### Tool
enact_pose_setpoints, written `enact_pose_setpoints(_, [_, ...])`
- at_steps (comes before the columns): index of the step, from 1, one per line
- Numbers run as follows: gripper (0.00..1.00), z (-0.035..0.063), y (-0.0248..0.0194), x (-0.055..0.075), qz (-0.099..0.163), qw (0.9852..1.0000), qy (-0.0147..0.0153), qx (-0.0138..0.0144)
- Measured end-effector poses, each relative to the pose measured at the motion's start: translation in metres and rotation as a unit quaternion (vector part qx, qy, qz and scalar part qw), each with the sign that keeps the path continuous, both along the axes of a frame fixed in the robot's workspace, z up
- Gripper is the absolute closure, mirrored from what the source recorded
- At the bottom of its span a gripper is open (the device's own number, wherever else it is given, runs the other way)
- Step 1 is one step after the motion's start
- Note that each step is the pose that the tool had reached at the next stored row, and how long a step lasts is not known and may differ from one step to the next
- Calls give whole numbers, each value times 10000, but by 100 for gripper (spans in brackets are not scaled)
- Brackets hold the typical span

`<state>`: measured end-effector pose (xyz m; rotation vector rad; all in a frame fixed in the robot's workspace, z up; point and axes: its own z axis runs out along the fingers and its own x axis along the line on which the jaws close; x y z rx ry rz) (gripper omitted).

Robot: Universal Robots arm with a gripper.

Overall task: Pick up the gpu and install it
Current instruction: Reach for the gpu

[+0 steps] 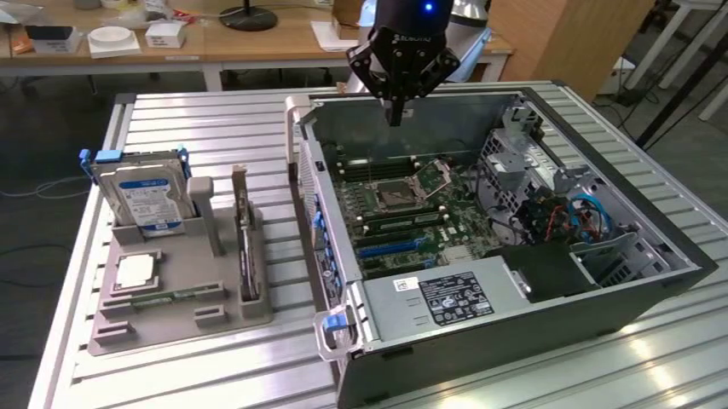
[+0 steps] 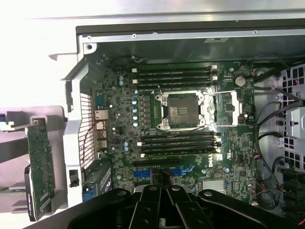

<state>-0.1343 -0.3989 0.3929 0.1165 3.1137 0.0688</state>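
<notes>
gpu [image 1: 242, 230] upright on edge in grey holder [image 1: 170, 328], beside hard drive [image 1: 146, 200], near bench [image 1: 193, 128] edge at the exterior view's left, fingers [image 1: 395, 115] pressed together, empty, poised above open computer case [image 1: 546, 328], well apart from gpu

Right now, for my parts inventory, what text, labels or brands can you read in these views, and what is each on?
Nothing reads with certainty.
White lettering on the body of the gripper: blurred.
Blue label on the hard drive: too small.
Black label on the power supply: too small.
The white sticker beside that label: too small.
White markings on the motherboard: blurred.
</notes>
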Motion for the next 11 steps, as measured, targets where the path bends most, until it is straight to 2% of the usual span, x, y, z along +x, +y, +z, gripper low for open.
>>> enact_pose_setpoints(5, [89, -2, 0, -29, 0, 10000, 0, 0])
enact_pose_setpoints(11, [89, -8, 0, -141, 0, 10000, 0, 0])
